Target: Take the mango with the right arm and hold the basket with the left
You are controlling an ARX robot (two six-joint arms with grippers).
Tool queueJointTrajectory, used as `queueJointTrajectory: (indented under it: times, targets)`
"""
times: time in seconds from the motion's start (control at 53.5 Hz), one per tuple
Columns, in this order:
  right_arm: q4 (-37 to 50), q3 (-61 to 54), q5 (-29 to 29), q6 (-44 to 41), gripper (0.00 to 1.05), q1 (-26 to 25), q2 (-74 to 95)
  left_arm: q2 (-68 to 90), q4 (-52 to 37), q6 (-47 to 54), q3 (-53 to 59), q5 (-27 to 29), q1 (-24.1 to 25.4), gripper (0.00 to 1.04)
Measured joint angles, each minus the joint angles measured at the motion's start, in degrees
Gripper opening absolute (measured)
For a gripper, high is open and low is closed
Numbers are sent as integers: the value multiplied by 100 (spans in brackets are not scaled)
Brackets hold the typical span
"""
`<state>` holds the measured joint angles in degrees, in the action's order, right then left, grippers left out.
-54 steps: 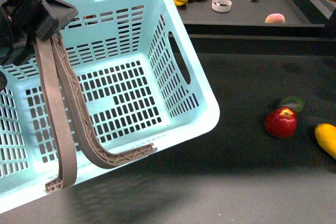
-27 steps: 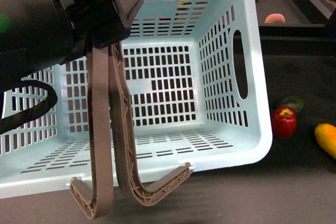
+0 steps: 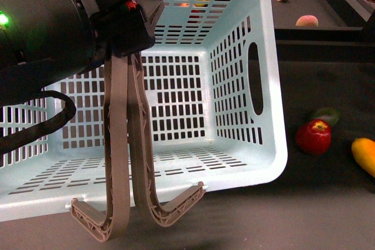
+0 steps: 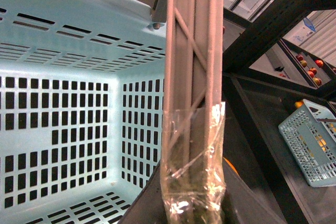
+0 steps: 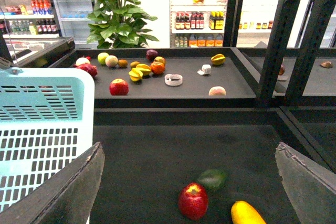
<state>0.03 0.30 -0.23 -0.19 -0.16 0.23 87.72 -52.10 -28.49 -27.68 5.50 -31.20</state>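
While the left gripper [image 3: 126, 33] appears clamped on the handles [image 3: 117, 144] of the basket [image 3: 275, 86], the basket hangs tilted near the red apple [image 3: 314, 137] and could swing into it. The mango [image 3: 364, 155] lies just beside that apple (half cropped); the right gripper [image 5: 189, 148], spread wide and empty, might grab the apple instead.

Left arm [image 3: 41, 33] sits right up against the body cam, a big black bulk filling that side of the shot. It's got a little green light [image 3: 4, 20] glowing on it and a black cable [image 3: 41, 124] looping out underneath. The left gripper [image 3: 125, 36] is clamped tight on the basket handles [image 3: 120, 144], which hang straight down below the claw. On its wrist cam they run out from between the jaws. The right gripper [image 5: 189, 148] is spread wide, fingers [image 5: 68, 192] far apart, gripping nothing at all.
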Motion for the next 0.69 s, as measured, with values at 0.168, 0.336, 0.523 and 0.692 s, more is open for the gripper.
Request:
queueJointTrajectory:
  times: [0.168, 0.336, 0.523, 0.692]
  targets:
    - [-2, 0, 0, 0, 97, 0, 0, 0, 0, 0, -2, -15, -4, 8]
    - [0, 0, 0, 0, 97, 0, 0, 0, 0, 0, -4, -11, -4, 8]
    - [1158, 20, 44, 188, 97, -483, 1563, 2, 0, 2, -13, -7, -4, 8]
    - [3049, 297, -634, 118, 97, -1213, 4068, 2, 0, 4, -20, -11, -4, 8]
